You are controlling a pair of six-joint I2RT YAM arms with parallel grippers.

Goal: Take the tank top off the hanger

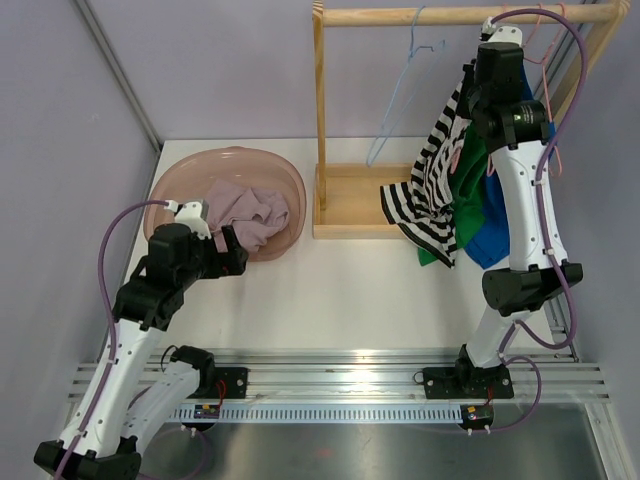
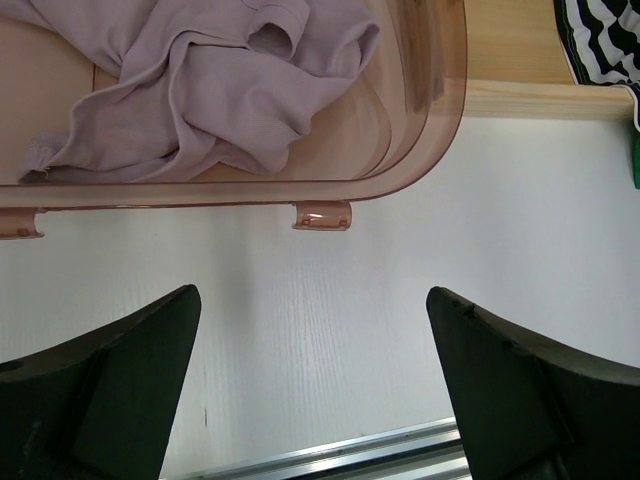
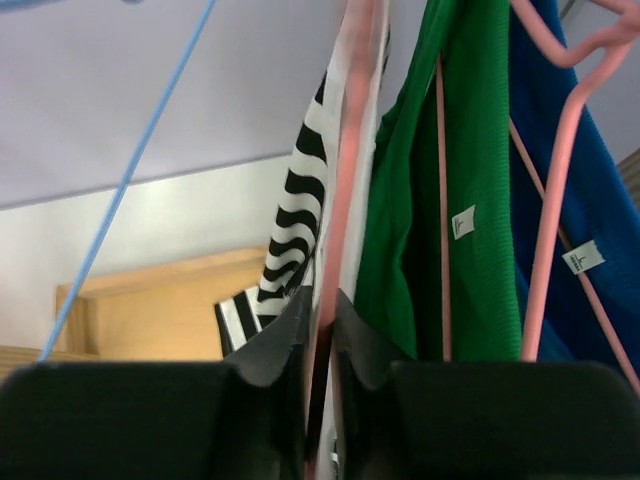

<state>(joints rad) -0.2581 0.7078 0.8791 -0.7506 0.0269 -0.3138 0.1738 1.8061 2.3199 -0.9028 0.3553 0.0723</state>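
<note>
The right end effector [image 3: 320,330] is raised to the rack at the far right corner of the tabletop [image 1: 330,290]. Its two fingers are drawn in to a narrow slit. In that slit sits the pale shoulder edge of the striped tank top [image 3: 300,200], lying against an arm of the pink hanger [image 3: 350,150]. Whether the pads hold cloth alone or the hanger wire as well, I cannot tell from the wrist view.

From the grip, the hanger arm runs straight up and away from the fingers, so the garment's long axis is vertical. The top hangs from the wooden rail [image 1: 450,15] down toward the rack base [image 1: 350,200], its striped hem flaring toward the left edge. Just beside it, on the side of the right edge, hang a green garment [image 3: 470,150] and then a blue garment [image 3: 600,200], each on its own pink hanger. A bare blue hanger [image 1: 400,100] hangs toward the left.

I judge that the strap must slide off the end of the hanger arm, and the clear way is leftward and down, away from the green neighbour.

The left end effector [image 2: 315,380] is spread wide and holds nothing. It hovers over the tabletop near the basin [image 1: 180,180] at the far left corner, which holds a mauve garment [image 1: 245,210]. It is well apart from the rack, so the right arm is by far the nearer.
</note>
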